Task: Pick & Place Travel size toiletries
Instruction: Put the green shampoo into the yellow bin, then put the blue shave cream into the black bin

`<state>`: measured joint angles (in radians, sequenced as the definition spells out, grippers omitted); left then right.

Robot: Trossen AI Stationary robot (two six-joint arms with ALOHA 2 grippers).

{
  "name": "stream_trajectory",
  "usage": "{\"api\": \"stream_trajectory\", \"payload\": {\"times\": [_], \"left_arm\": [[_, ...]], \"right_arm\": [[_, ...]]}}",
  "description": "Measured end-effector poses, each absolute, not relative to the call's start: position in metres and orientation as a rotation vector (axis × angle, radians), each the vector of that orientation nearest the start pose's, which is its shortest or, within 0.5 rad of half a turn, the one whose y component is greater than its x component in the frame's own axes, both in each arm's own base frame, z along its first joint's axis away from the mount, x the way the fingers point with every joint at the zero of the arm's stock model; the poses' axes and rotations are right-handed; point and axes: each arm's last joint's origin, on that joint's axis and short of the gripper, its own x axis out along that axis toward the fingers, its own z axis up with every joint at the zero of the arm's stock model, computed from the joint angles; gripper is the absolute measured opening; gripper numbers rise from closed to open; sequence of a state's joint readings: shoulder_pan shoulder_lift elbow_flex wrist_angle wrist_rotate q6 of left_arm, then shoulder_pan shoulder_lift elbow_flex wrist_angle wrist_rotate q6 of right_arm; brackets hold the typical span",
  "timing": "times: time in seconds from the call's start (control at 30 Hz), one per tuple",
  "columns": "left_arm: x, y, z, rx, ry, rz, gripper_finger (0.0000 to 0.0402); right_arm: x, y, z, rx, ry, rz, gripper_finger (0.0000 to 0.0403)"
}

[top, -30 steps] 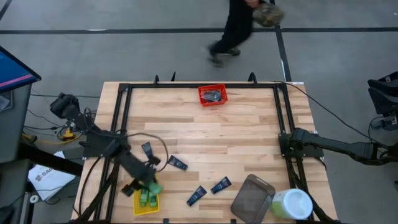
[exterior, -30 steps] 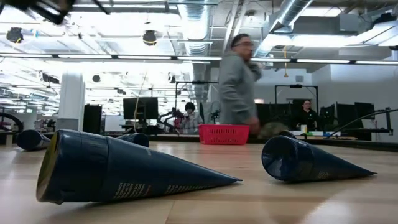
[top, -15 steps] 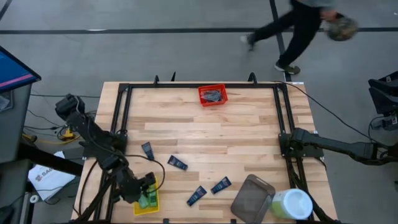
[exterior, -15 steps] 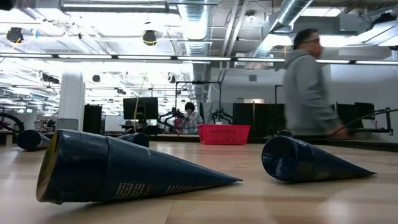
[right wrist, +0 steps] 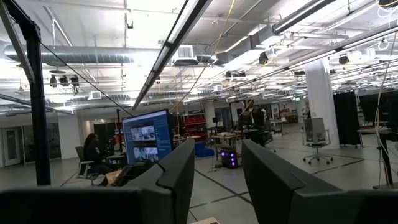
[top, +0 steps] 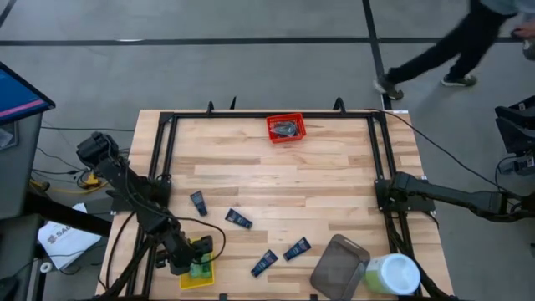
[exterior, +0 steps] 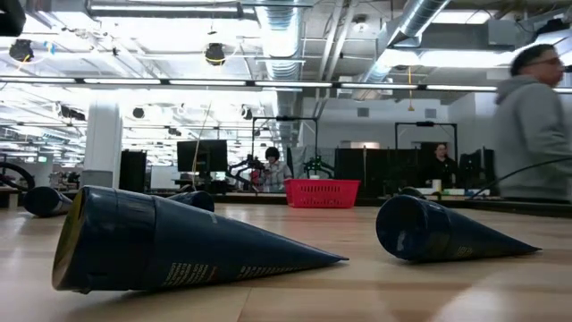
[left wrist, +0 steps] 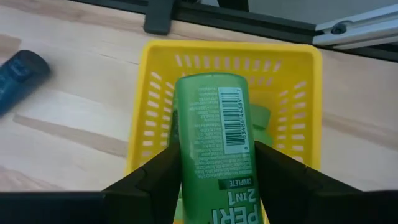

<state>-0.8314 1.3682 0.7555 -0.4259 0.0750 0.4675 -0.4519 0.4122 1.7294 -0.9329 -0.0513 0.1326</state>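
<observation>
My left gripper (top: 189, 256) is at the table's near left corner, over the yellow basket (top: 197, 279), and is shut on a bright green bottle (left wrist: 214, 137). More green bottles (left wrist: 259, 118) lie in the basket under it. Several dark blue tubes lie on their sides on the wood: one (top: 198, 202), another (top: 238, 219), and two near the front (top: 265, 262) (top: 296, 249). Dark grey pucks sit in the red basket (top: 286, 128) at the far edge. My right gripper (right wrist: 217, 168) is only slightly open, parked past the table's right edge, and looks into the room. My left gripper pinches the green bottle by the sides of its body (left wrist: 186, 171), one finger (left wrist: 158, 180) on each side. The fingers lie along the bottle, slanting down from the table's left. Its free end (left wrist: 211, 84) points into the yellow basket; whether it rests there, I cannot tell.
A grey container (top: 338, 266) and a big pale green and white tub (top: 391, 274) stand at the near right corner. A black frame rail (top: 165, 150) runs along the table's left side, another along the right. A person (top: 456, 50) walks on the floor beyond the far edge.
My left arm has folded back toward the table's left near corner, and its gripper with the green bottle has moved a little left and toward the near edge, lower over the yellow basket. The person behind the table has walked to the right.
</observation>
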Motion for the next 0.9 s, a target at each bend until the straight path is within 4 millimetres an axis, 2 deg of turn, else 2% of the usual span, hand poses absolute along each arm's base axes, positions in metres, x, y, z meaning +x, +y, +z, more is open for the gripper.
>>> {"api": "stream_trajectory", "payload": {"times": [0.13, 0.43, 0.6, 0.77, 0.9], "left_arm": [[0.167, -0.185, 0.192, 0.788, 0.775, -1.045, 0.0188], [0.164, -0.182, 0.204, 0.767, 0.718, -1.041, 0.0262], [0.165, -0.183, 0.207, 0.706, 0.735, -1.006, 0.0289], [0.17, -0.178, 0.232, 0.645, 0.667, -0.789, 0.0297], [0.173, -0.158, 0.26, 0.476, 0.602, -0.464, 0.0297]], "right_arm": [[-0.115, 0.058, 0.498, 0.033, -0.4, -0.37, 0.0127], [-0.115, 0.058, 0.498, 0.033, -0.399, -0.37, 0.0127], [-0.115, 0.058, 0.498, 0.033, -0.399, -0.37, 0.0127], [-0.102, 0.054, 0.501, 0.039, -0.363, -0.398, 0.0127], [-0.078, 0.044, 0.505, 0.057, -0.288, -0.424, 0.0127]]}}
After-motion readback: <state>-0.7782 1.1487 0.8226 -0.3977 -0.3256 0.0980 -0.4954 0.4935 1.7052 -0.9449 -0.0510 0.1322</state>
